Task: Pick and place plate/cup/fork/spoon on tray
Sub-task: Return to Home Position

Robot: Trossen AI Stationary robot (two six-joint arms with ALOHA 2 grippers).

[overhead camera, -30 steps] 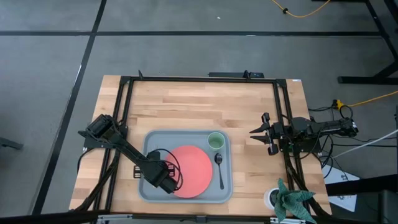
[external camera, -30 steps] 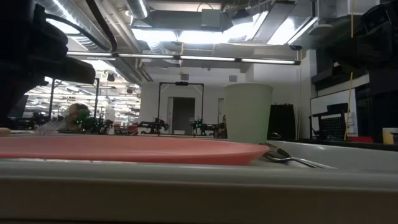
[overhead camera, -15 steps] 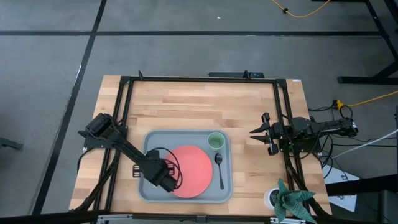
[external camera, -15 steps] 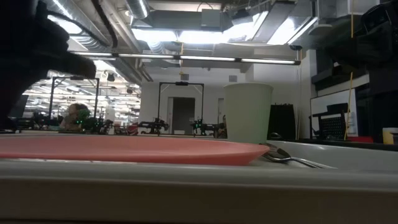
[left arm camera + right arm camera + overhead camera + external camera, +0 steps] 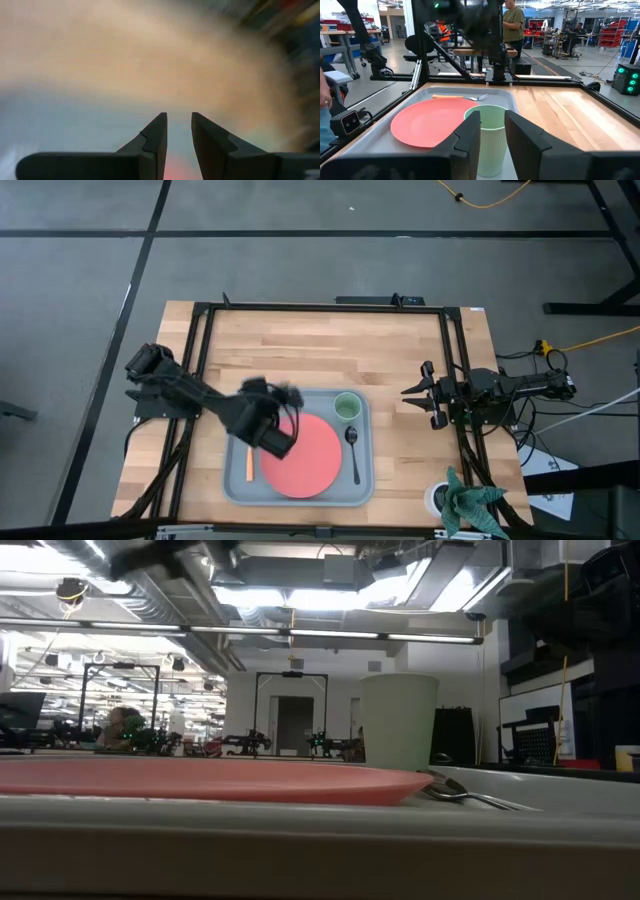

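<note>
The blue-grey tray (image 5: 236, 480) lies at the table's near middle. On it are the coral-red plate (image 5: 300, 458), the pale-green cup (image 5: 347, 407) at the far right corner, the dark spoon (image 5: 354, 450) right of the plate, and the orange-handled fork (image 5: 249, 464) left of the plate. The fork also shows in the right wrist view (image 5: 461, 97), flat on the tray floor. My left gripper (image 5: 282, 446) is blurred, raised above the plate's left part, its fingers (image 5: 179, 145) a little apart and empty. My right gripper (image 5: 420, 393) waits at the table's right, open and empty, pointing at the cup (image 5: 490, 135).
A white pot with a green plant (image 5: 462, 498) stands at the table's near right corner. A black frame (image 5: 320, 306) runs around the tabletop. Bare wood lies beyond the tray's far rim. People (image 5: 512, 20) stand in the room behind.
My left gripper has risen from low over the tray's left part and swung toward the far edge, blurred with speed. The fork now lies uncovered on the tray, left of the plate. Plate, cup and spoon have stayed put.
</note>
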